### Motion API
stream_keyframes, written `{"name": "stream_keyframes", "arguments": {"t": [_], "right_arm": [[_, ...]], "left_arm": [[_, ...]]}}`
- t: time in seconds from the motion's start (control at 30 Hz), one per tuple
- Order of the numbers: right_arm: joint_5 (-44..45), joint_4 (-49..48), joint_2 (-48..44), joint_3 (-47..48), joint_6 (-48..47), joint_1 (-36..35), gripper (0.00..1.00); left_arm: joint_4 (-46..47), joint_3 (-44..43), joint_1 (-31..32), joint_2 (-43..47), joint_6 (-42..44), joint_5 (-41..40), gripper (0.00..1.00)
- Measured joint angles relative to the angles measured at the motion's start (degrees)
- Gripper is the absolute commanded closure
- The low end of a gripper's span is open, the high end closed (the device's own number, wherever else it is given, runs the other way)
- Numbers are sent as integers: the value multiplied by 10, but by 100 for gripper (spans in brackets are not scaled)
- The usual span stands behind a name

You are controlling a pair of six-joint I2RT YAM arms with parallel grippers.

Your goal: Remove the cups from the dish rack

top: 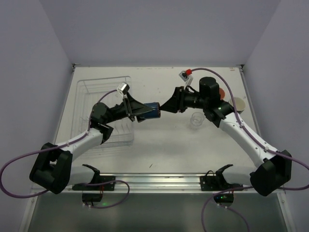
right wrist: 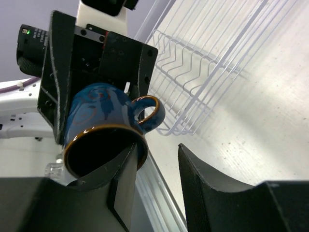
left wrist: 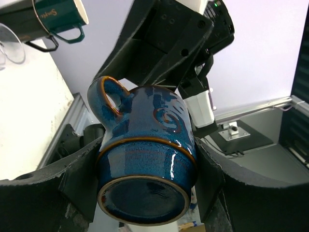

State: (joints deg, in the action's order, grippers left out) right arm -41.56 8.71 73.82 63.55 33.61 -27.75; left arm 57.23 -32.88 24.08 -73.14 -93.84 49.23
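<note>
Subject of inspection: a glossy blue mug (left wrist: 145,145) of glazed ceramic, with a brown-edged rim and a loop handle. It is held on its side over the white table (top: 159,150), outside the white wire dish rack (top: 104,94) and just to the right of it. Its base is turned towards the left arm and its mouth towards the right arm.

The left gripper (left wrist: 147,188) is pressed onto the lower body of the blue mug, with one black finger seen flat against each side.

The right gripper (right wrist: 157,154) is spread, with a clear gap between its fingers. It is placed at the mouth of the blue mug. In the right wrist view one finger is seen across the dark opening and the other stands apart, on the handle side. Contact with the rim cannot be confirmed.

A clear glass (top: 195,120) is noted upright on the table, near the right arm and well apart from the dish rack. A salmon-pink cup (top: 221,92) is partly hidden behind that arm. A dark teal mug (left wrist: 53,14) with a pale inside is recorded beside the clear glass in the left wrist view.
</note>
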Motion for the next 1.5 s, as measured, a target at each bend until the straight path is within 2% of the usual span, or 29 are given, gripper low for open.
{"name": "stream_keyframes", "arguments": {"t": [0.37, 0.9, 1.5], "right_arm": [[33, 14, -119, -25, -118, 0, 58], [16, -12, -132, -97, -232, -14, 58], [52, -14, -115, -54, -283, -76, 59]], "left_arm": [[0, 0, 0, -4, -57, 28, 100], [-29, 0, 11, -7, -97, 68, 100], [-43, 0, 31, -8, -106, 76, 100]]}}
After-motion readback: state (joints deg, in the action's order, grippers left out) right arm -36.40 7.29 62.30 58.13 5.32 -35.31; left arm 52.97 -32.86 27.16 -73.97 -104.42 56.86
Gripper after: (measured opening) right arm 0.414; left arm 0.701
